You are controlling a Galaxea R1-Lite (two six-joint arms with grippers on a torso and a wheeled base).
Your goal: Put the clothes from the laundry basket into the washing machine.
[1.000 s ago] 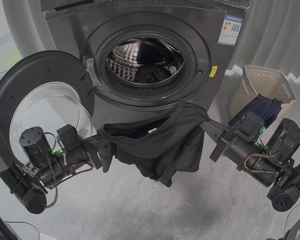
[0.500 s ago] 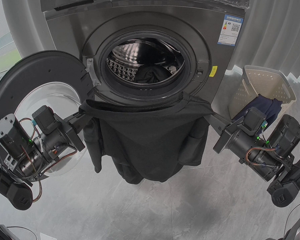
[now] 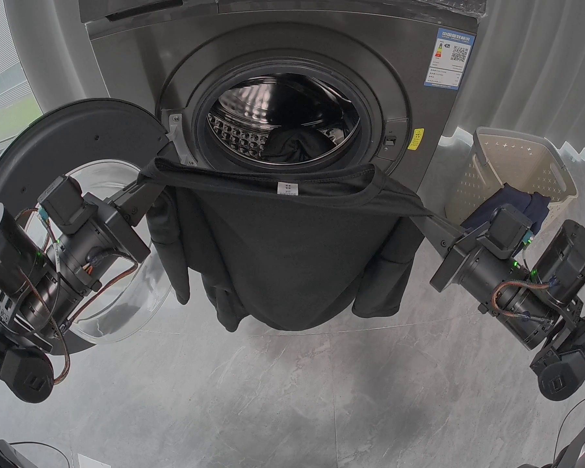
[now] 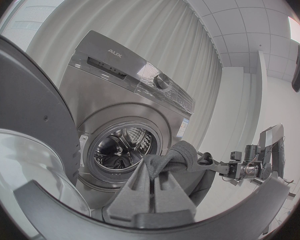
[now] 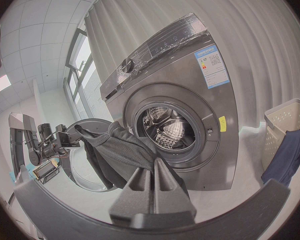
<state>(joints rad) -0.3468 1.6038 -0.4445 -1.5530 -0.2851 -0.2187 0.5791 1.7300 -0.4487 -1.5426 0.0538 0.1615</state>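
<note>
Spanning sideways just below the mouth of the washing machine (image 3: 305, 40), the black T-shirt (image 3: 286, 248) seems evenly pinched by both jaws.

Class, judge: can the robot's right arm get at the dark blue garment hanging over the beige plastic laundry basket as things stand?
Probably not yet: the right gripper is shut on the black shirt. The dark blue garment on the beige plastic laundry basket hangs close beside that arm, unobstructed.
</note>
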